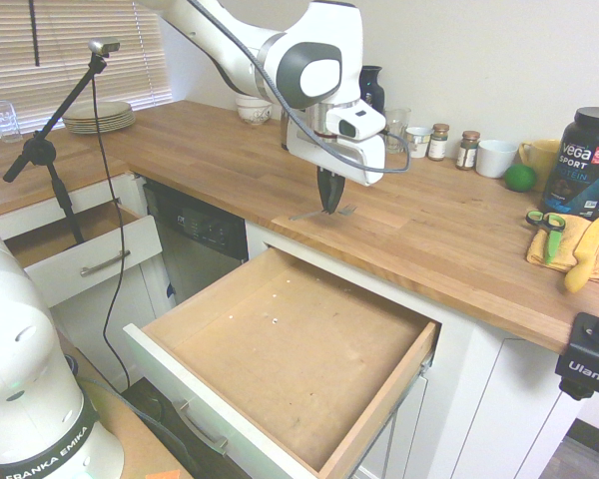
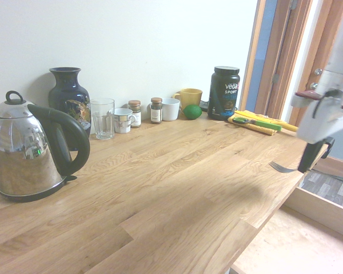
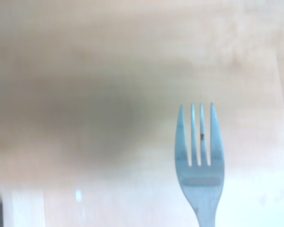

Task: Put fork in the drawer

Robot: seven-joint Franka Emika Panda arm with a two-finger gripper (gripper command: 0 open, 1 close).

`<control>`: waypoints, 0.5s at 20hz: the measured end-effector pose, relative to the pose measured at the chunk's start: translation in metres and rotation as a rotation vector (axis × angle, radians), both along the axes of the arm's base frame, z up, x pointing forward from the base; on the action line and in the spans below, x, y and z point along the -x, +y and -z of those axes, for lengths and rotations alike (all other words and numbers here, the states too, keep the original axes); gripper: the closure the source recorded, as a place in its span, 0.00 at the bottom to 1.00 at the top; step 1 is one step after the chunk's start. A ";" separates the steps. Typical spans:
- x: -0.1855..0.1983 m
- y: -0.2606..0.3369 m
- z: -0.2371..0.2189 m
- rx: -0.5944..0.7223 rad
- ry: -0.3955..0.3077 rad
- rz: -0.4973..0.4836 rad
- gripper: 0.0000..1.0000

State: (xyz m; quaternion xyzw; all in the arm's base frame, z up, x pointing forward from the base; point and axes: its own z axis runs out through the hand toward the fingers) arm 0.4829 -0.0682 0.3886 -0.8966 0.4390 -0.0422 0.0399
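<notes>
The white arm's gripper (image 1: 330, 204) points straight down, with its jaws clenched on the handle of the small slim grey metal fork (image 1: 322, 213). The fork is held roughly level just above the light wooden tabletop (image 1: 449, 230), close to the front edge. In the second exterior view the gripper (image 2: 306, 164) is at the tabletop's edge and the fork (image 2: 282, 167) has its tines pointing in over the wood. The wrist view shows the fork (image 3: 199, 163) with four tines over blurred wood grain. The large wide shallow drawer with light brown wooden bottom and white front (image 1: 290, 349) stands pulled open, below and in front of the gripper. Green-handled scissors (image 1: 545, 228) lie on a yellow cloth (image 1: 575, 247), well apart from the gripper.
</notes>
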 end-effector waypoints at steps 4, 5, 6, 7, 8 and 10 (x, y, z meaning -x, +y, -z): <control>0.053 0.004 0.018 -0.006 0.001 -0.001 1.00; 0.062 0.006 0.020 -0.008 0.000 -0.002 1.00; 0.071 0.007 0.023 -0.009 -0.001 -0.002 1.00; 0.079 0.007 0.026 -0.010 0.001 -0.004 1.00; 0.085 0.007 0.030 -0.010 0.003 -0.008 1.00; 0.096 0.006 0.040 -0.009 0.010 -0.015 1.00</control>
